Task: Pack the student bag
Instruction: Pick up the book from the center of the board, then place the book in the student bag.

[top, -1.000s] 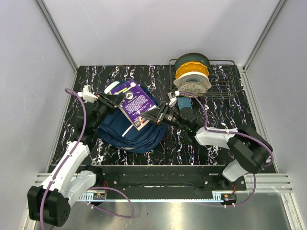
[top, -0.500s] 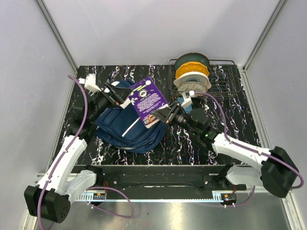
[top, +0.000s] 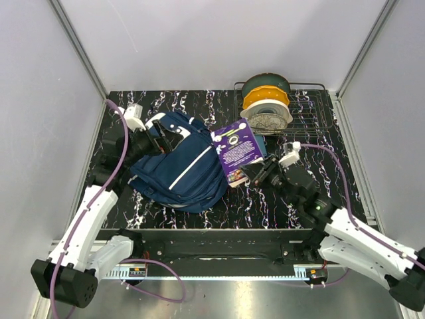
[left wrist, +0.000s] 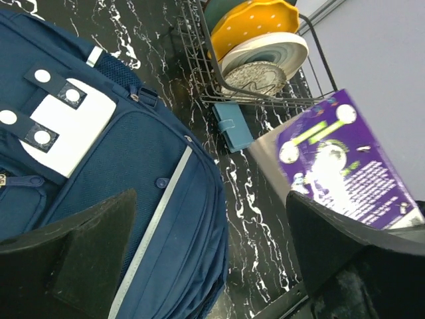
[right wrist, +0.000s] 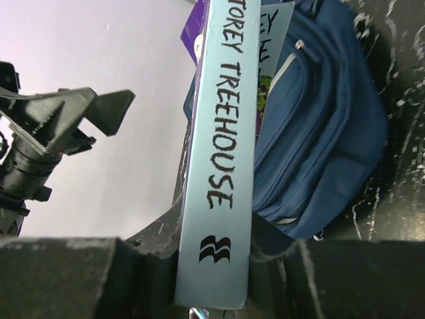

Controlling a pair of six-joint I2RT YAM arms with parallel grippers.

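Student bag (top: 178, 171) in the top view flat on the left-centre of the black marbled table (top: 312, 166), navy, white stripe across its front. Left gripper (top: 166, 135) over the bag's far end, jaws spread wide, nothing between them. Right gripper (top: 254, 174) to the right of the bag, clamped narrow on the lower edge of a purple book (top: 238, 150), held up at a tilt just beside the bag's right edge. Wire dish rack (top: 309, 113) at the far right with plates (top: 265, 100) on edge in it; small blue wallet (top: 263, 142) partly hidden behind the book. From the left wrist: both black fingers (left wrist: 73, 259) far apart at the lower corners, empty. Below them the bag, with its white patch (left wrist: 66, 129) crossed by two snap straps and a pale stripe down the front pocket. Beyond it, wallet flat on the table just beside the rack's near corner, yellow dotted plate (left wrist: 255, 20) in the stack, purple book at the right. From the right wrist: pale blue spine of the book upright between that gripper's dark fingers (right wrist: 60, 279), lettered "TREEHOUSE", gripped near its bottom end. Bag behind and to the right of the spine. Open left gripper at the left, well apart from the book.
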